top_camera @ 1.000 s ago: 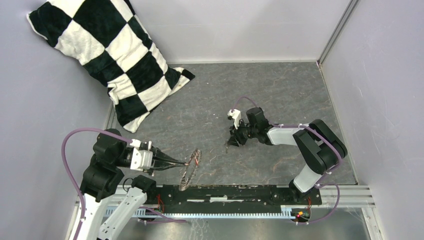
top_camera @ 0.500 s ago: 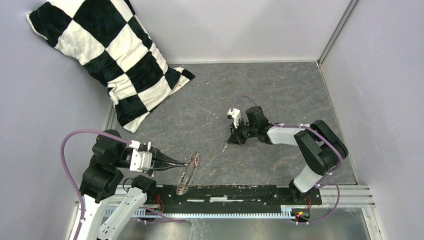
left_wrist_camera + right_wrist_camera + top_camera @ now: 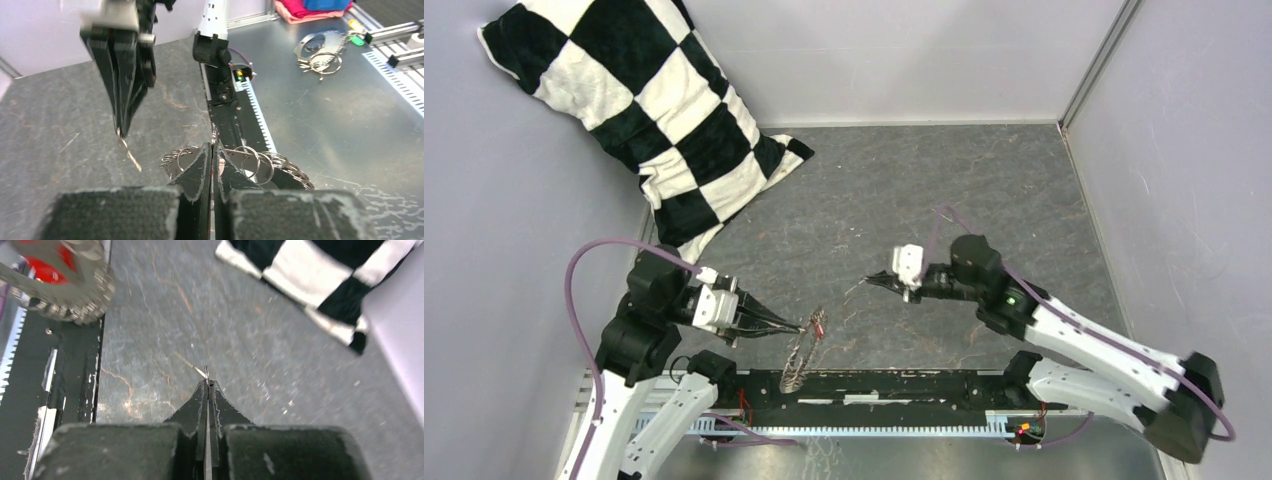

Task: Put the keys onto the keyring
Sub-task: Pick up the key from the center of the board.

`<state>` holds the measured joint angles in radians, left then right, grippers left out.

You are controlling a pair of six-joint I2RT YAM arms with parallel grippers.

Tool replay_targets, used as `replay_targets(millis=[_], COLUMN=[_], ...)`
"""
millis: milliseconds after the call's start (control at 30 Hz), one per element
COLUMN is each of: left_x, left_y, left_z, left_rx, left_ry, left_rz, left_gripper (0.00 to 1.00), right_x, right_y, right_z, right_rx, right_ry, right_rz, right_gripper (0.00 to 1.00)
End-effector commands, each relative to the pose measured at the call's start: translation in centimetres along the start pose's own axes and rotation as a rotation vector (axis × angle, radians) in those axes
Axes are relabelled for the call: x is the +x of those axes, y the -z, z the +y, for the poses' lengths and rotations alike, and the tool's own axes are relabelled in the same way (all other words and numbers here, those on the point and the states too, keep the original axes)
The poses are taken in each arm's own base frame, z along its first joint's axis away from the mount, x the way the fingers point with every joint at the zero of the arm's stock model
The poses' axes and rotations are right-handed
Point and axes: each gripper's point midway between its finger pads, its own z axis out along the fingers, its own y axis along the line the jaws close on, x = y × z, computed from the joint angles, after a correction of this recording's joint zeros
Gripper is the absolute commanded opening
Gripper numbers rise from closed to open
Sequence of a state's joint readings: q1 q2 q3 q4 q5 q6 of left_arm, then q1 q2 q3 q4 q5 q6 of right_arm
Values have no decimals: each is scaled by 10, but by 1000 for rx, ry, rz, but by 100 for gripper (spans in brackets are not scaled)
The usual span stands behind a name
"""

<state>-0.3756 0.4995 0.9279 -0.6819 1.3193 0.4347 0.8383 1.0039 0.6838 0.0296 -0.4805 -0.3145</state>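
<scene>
The keyring (image 3: 800, 352), a loop of small silver rings with a red tag (image 3: 821, 322), hangs from my left gripper (image 3: 807, 325), which is shut on its upper edge. In the left wrist view the rings (image 3: 252, 159) fan out on both sides of the shut fingertips (image 3: 202, 162). My right gripper (image 3: 871, 282) hovers above the floor to the right of the ring, shut on the thin silver key (image 3: 128, 151). The key's tip (image 3: 204, 371) pokes out past the fingers (image 3: 200, 400) and points towards the keyring (image 3: 75, 297). A short gap separates key and ring.
A black-and-white checked pillow (image 3: 649, 115) leans in the far left corner. A black rail (image 3: 884, 385) runs along the near edge under the keyring. Grey walls close in on three sides. Beyond the rail lie metal cuffs (image 3: 320, 47) and red cloth (image 3: 305, 9).
The right gripper closed on the key, lifted it off the floor and swung toward the keyring, its arm now stretched low. The left gripper stayed in place with the ring.
</scene>
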Motion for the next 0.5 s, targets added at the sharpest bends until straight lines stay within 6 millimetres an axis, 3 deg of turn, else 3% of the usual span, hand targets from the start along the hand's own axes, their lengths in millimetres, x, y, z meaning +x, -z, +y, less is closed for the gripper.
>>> replay_targets(millis=[0, 200, 467], left_x=[-2, -4, -6], left_y=[-5, -8, -11], left_z=[-6, -5, 5], left_rx=[115, 210, 237], left_ry=[-1, 60, 80], left_rz=[-48, -86, -99], left_gripper=[2, 2, 2], right_x=[-33, -89, -120], right_y=[29, 48, 38], right_z=[4, 26, 43], right_rx=[66, 39, -14], right_ry=[193, 270, 442], right_rz=[-33, -147, -150], right_gripper=[0, 1, 0])
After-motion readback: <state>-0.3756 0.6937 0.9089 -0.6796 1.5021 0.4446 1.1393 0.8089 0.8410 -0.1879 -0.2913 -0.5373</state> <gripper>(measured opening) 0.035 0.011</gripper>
